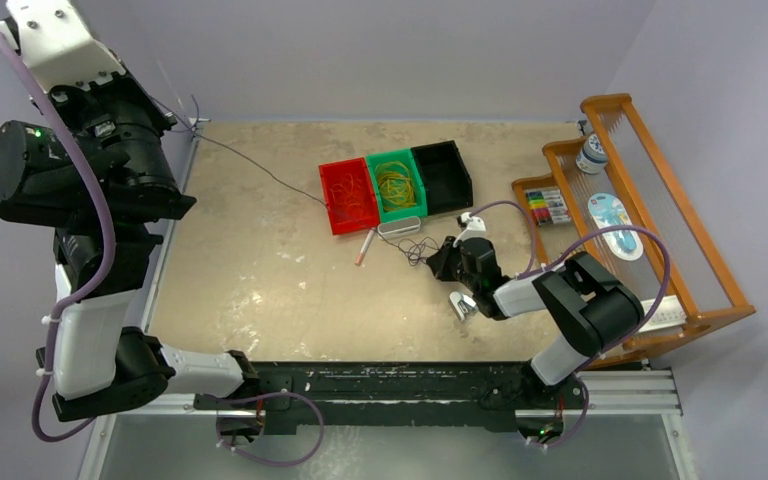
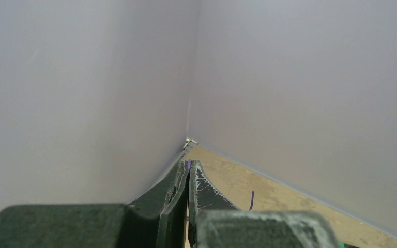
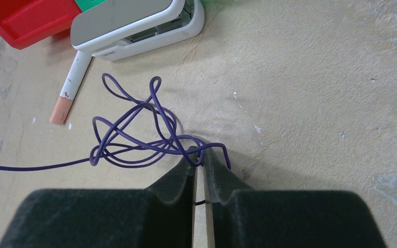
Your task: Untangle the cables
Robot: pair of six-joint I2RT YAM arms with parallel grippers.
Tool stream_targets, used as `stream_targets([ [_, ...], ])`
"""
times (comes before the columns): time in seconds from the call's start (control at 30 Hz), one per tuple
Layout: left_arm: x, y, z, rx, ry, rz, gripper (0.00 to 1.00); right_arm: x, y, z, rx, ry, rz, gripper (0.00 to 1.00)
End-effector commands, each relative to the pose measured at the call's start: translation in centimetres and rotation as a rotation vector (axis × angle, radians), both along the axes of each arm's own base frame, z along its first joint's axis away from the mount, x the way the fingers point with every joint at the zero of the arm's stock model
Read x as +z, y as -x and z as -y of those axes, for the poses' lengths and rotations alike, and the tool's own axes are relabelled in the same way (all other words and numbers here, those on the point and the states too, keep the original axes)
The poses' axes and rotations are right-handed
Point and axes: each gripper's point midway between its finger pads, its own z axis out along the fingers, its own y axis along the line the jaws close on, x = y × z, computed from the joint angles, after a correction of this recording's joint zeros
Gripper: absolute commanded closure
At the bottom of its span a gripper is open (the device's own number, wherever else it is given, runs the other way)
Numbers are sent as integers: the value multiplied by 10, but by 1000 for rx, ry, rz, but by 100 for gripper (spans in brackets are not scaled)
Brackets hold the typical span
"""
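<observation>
I see the left arm (image 1: 80,170) lifted high at the far left corner of the surface (image 1: 260,290), and the left jaws are pressed together with a small bit of the purple cable (image 3: 134,155) pinched at their tips. From this corner one thin strand of the cable goes straight, with its long axis on a diagonal from far left to near right. It passes over the near part of the red bin (image 1: 355,226) and ends in a loose knot of loops. This knot lies flat on the surface, just in front of the white stapler (image 3: 134,28) and near the marker (image 3: 75,77). The right arm (image 1: 580,300) reaches in low from the right, and the right jaws stand very narrow, closed on one loop at the right edge of the knot. The loops spread mostly to the left, away from these jaws.
</observation>
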Motion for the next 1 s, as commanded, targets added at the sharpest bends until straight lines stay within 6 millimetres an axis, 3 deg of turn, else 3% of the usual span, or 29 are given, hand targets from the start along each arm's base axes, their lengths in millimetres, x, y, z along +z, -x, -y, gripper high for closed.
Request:
stream_targets([
  [0.0,-1,15,-21,112,50,-51,100,-17,4,14,-61,42,-58,87],
  [0.13,-3,16,-21,134,45,-78,100,-14,5,14,-57,31,-44,83],
  [0.23,-2,8,-12,102,35,-55,100,2,5,9,-6,23,20,78],
  [0.33,-4,-9,15,-24,-9,-15,100,34,5,2,77,16,150,71],
  [0.43,-8,-27,56,-237,-26,35,100,70,7,-4,164,29,277,66],
  [0.67,-12,-40,134,-598,-15,105,100,130,27,-19,373,49,524,55],
  [0.8,-18,-44,153,-659,-23,94,100,163,38,-30,491,53,698,47],
  [0.97,-18,-44,157,-677,-9,98,100,190,41,-54,620,18,830,37],
])
